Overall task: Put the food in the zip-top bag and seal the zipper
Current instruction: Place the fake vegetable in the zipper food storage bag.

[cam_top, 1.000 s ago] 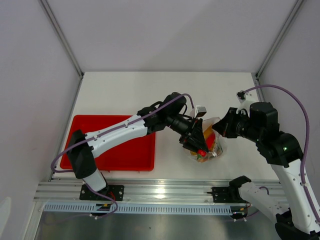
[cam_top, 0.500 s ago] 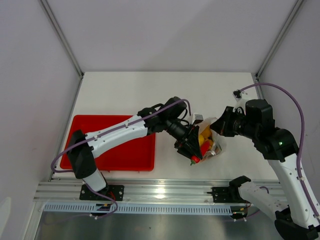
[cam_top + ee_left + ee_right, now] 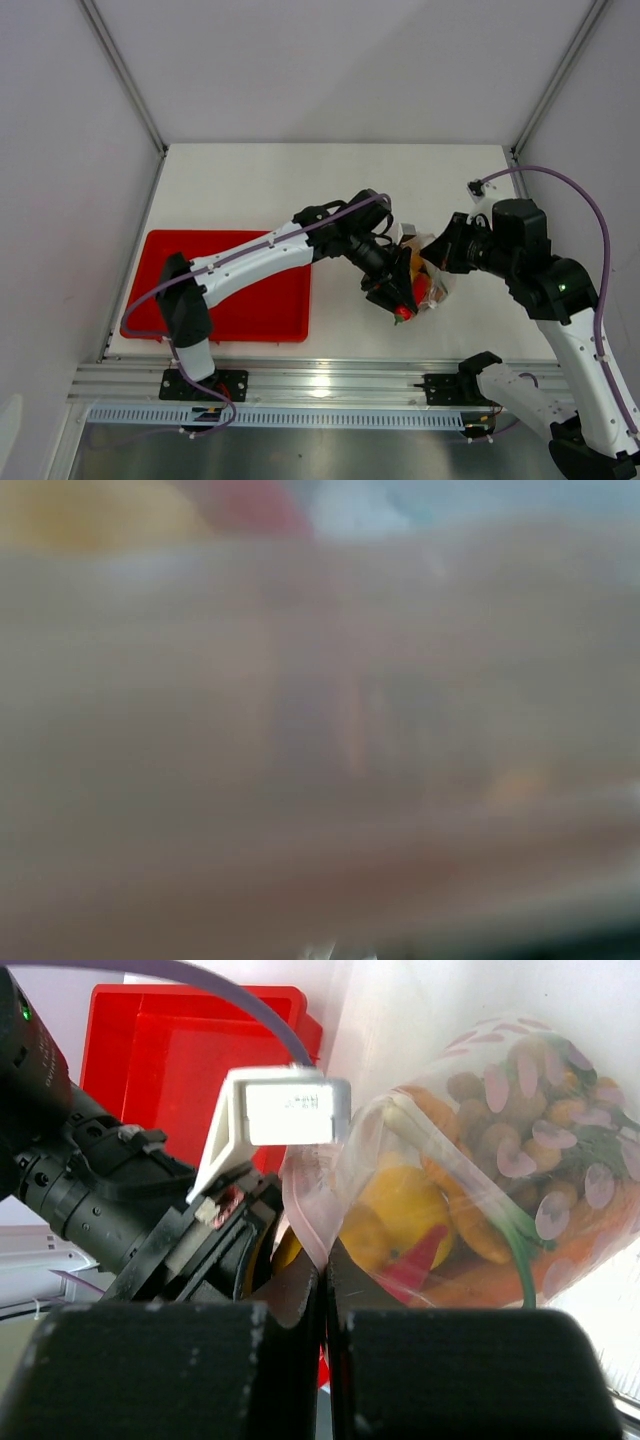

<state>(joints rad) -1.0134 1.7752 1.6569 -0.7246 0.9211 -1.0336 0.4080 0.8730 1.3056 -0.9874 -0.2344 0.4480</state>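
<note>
The clear zip-top bag (image 3: 430, 283) hangs between both arms, right of the tray. In the right wrist view the bag (image 3: 500, 1160) holds a yellow lemon (image 3: 400, 1210), tan balls (image 3: 510, 1110), orange pieces and a green stalk (image 3: 522, 1255). My right gripper (image 3: 325, 1270) is shut on the pink zipper (image 3: 308, 1200) at the mouth edge. From the left, my left gripper (image 3: 398, 300) pushes into the bag mouth. A red chili (image 3: 403, 313) is pinched at its tip and shows through the plastic (image 3: 420, 1260). The left wrist view is a blur of plastic.
The red tray (image 3: 240, 310) lies left of the bag, under the left forearm, and shows again behind the left gripper (image 3: 190, 1030). The left wrist's white camera mount (image 3: 288, 1110) sits close against the bag mouth. White walls with metal posts enclose the table.
The left gripper drew back toward the front left with the chili, then pushed right again into the bag mouth. The right gripper shifted slightly left, keeping hold of the zipper edge.
</note>
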